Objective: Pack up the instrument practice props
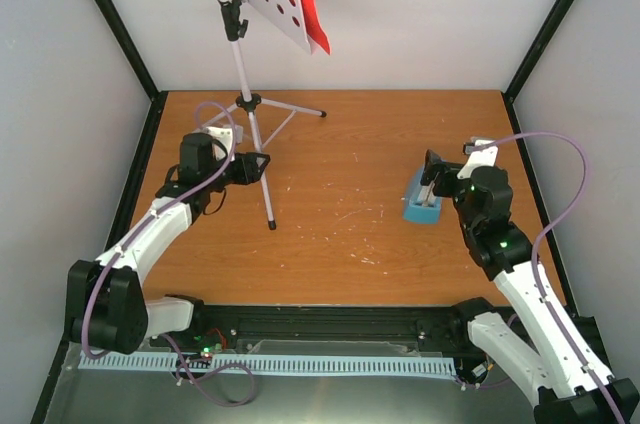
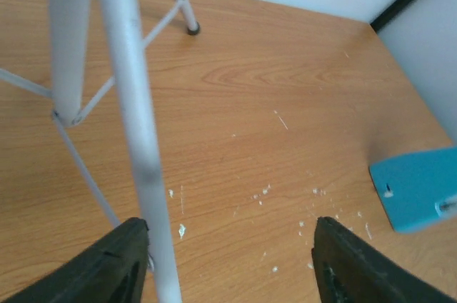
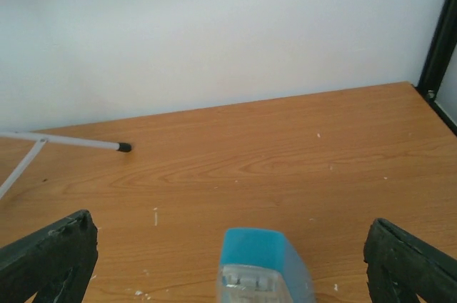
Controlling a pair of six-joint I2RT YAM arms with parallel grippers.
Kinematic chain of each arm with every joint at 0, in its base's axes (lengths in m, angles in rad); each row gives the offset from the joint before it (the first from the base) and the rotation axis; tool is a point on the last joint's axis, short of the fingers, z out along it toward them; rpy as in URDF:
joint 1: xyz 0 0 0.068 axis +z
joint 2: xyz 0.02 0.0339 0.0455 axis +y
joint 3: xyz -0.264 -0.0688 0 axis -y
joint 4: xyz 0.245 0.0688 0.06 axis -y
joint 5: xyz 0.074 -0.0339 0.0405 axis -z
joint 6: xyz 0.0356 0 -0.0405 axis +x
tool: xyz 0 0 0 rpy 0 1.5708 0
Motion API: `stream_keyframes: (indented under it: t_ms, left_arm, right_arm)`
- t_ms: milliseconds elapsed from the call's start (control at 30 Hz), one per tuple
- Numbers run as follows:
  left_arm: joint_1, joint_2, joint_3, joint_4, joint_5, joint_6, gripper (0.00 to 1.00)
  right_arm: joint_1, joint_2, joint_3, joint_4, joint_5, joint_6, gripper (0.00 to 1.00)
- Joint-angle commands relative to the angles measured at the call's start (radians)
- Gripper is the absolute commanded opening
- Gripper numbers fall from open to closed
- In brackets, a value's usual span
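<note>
Pictured from above, the white hole-punched music stand stands upright on its silver tripod at the back left of the wooden surface. Its desk is tilted, and a red sheet shows along the desk's right edge and through the holes.

We see the left arm reach in to the front tripod leg. In the left wrist view the left fingers are spread, and that leg runs down between them. It passes just beside the finger on the left of the picture and well apart from the other one. We cannot tell whether leg and finger touch, and nothing is pinched.

On the right half of the surface, well apart from the stand, lies the small blue metronome. The right arm hangs over it. From the right wrist camera we see the right fingers spread wide, 1 at each lower corner of the view. The metronome's blue top sits midway between them, touching neither.

Beyond it, 1 tripod foot rests on the surface close to the white back wall. The same blue body also shows at the right edge of the left wrist view
</note>
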Motion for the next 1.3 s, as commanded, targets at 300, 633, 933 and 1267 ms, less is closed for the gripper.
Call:
stream_keyframes:
  t_ms: [300, 633, 933, 1267]
  left_arm:
    - [0.018, 0.193, 0.185, 0.092, -0.167, -0.128, 0.64]
    - [0.018, 0.285, 0.191, 0.125, -0.132, -0.094, 0.37]
    - [0.016, 0.298, 0.157, 0.138, -0.037, 0.003, 0.0]
    - [-0.117, 0.184, 0.03, 0.105, 0.14, 0.095, 0.0]
  right_arm:
    - [-0.008, -0.051, -0.01, -0.122, -0.106, 0.043, 1.0]
    - [-0.007, -0.045, -0.011, -0.141, -0.138, 0.055, 1.0]
    - [-0.008, -0.052, 0.003, -0.14, -0.188, 0.064, 1.0]
    - [-0.008, -0.071, 0.023, -0.086, -0.33, 0.103, 1.0]
